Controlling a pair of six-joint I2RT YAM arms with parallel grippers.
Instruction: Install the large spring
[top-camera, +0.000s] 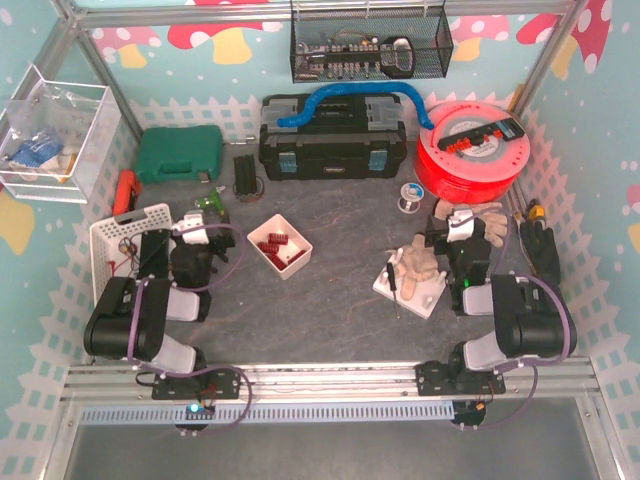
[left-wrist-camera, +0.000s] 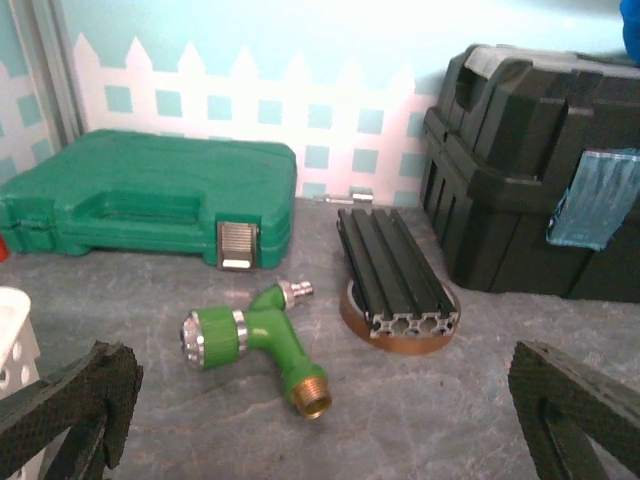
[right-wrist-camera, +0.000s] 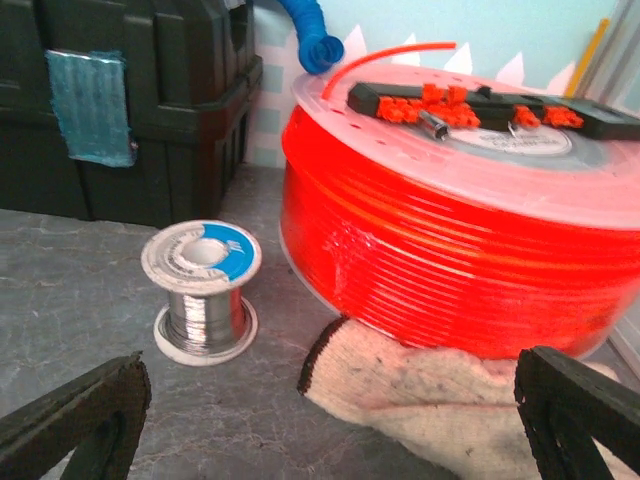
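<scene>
I cannot make out a large spring in any view. A white block (top-camera: 428, 293) lies right of centre with a pale fixture (top-camera: 418, 262) on it and a black-handled screwdriver (top-camera: 394, 285) at its left edge. A white tray (top-camera: 296, 262) of small red parts sits left of centre. My left gripper (top-camera: 196, 236) is open and empty near the table's left side; its wrist view shows its fingers (left-wrist-camera: 70, 400) spread wide over bare table. My right gripper (top-camera: 461, 228) is open and empty just right of the block; its fingers (right-wrist-camera: 80, 410) are spread wide too.
Ahead of the left gripper lie a green hose nozzle (left-wrist-camera: 255, 340), a black extrusion (left-wrist-camera: 395, 265) on a tape roll and a green case (left-wrist-camera: 150, 200). Ahead of the right gripper are a solder spool (right-wrist-camera: 203, 290), a red filament reel (right-wrist-camera: 450, 220) and a work glove (right-wrist-camera: 450, 400). A black toolbox (top-camera: 333, 140) stands behind.
</scene>
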